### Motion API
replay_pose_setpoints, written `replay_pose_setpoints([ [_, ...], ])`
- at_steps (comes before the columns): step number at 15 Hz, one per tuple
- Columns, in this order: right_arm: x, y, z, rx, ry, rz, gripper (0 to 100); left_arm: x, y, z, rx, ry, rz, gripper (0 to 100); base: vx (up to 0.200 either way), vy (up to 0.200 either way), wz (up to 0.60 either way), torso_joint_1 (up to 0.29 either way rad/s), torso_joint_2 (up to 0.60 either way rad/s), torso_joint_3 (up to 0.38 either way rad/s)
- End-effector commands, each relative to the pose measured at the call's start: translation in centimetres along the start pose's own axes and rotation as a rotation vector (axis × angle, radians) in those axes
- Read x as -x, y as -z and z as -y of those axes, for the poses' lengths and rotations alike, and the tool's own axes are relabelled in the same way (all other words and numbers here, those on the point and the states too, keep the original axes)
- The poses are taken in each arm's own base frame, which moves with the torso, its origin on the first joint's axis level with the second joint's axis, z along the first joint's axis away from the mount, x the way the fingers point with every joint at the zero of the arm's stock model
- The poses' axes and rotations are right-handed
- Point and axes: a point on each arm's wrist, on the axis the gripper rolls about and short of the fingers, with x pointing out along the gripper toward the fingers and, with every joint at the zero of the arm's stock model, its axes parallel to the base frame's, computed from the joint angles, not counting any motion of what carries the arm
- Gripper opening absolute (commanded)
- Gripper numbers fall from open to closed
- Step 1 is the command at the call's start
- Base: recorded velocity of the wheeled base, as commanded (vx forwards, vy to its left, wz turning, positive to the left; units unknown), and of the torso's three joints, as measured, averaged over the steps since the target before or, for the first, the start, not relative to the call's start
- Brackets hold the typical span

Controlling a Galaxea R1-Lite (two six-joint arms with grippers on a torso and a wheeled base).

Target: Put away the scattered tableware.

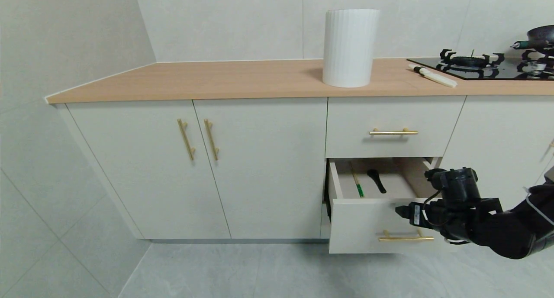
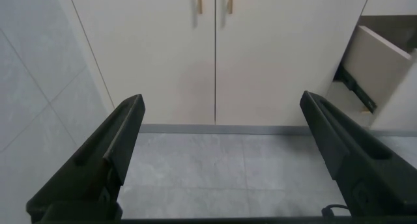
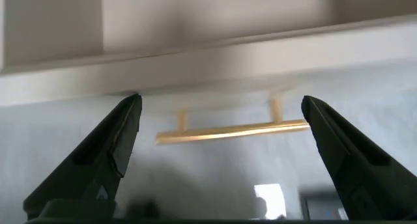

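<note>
Tableware lies in two places. A pair of green chopsticks [image 1: 357, 185] and a black spoon [image 1: 376, 180] rest side by side on the floor of the open lower drawer [image 1: 368, 228]. One pale, stick-like utensil [image 1: 433, 76] lies on the counter [image 1: 216, 79] just beside the gas hob [image 1: 484, 68], well apart from the drawer.

My right claw [image 1: 402, 212] hangs close in front of the drawer's front panel. Its fingers are spread wide and grip nothing. In the right wrist view the gold bar handle [image 3: 231, 131] sits between them, not yet touched.

I judge the step in hand to be working the drawer by that handle. To do it well, I should centre on the bar midway between its two posts and close squarely across it. Then I should move straight along the runners so the drawer doesn't twist. With a piece left on the counter, I'd be careful not to nudge the panel inward by accident.

From this claw, the chopsticks and spoon are near, slightly higher, behind the front panel and inside the drawer. The pale utensil is well above it, past the closed upper drawer [image 1: 391, 124], on the counter.

My left claw [image 2: 221, 100] is also wide open and empty. It is held low, facing the double cabinet doors [image 2: 215, 48] and the floor, with the drawer off to its side.
</note>
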Motion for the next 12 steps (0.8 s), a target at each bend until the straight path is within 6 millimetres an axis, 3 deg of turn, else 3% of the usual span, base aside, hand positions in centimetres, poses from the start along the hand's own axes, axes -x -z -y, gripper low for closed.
replay_pose_setpoints([
  [1, -2.2, 0.8, 0.8, -0.016, 0.026, 0.0, 100, 0.0, 0.0, 0.0, 0.0, 0.0, -0.001, 100, 0.0, 0.0, 0.0, 0.0, 0.0, 0.0],
  [5, -4.7, 0.7, 1.7, -0.047, 0.033, 0.079, 100, 0.0, 0.0, 0.0, 0.0, -0.001, -0.001, 100, 0.0, 0.0, 0.0, 0.0, 0.0, 0.0],
  [12, -7.9, -0.8, 1.6, -0.081, 0.036, 0.139, 100, 0.0, 0.0, 0.0, 0.0, -0.001, -0.001, 100, 0.0, 0.0, 0.0, 0.0, 0.0, 0.0],
])
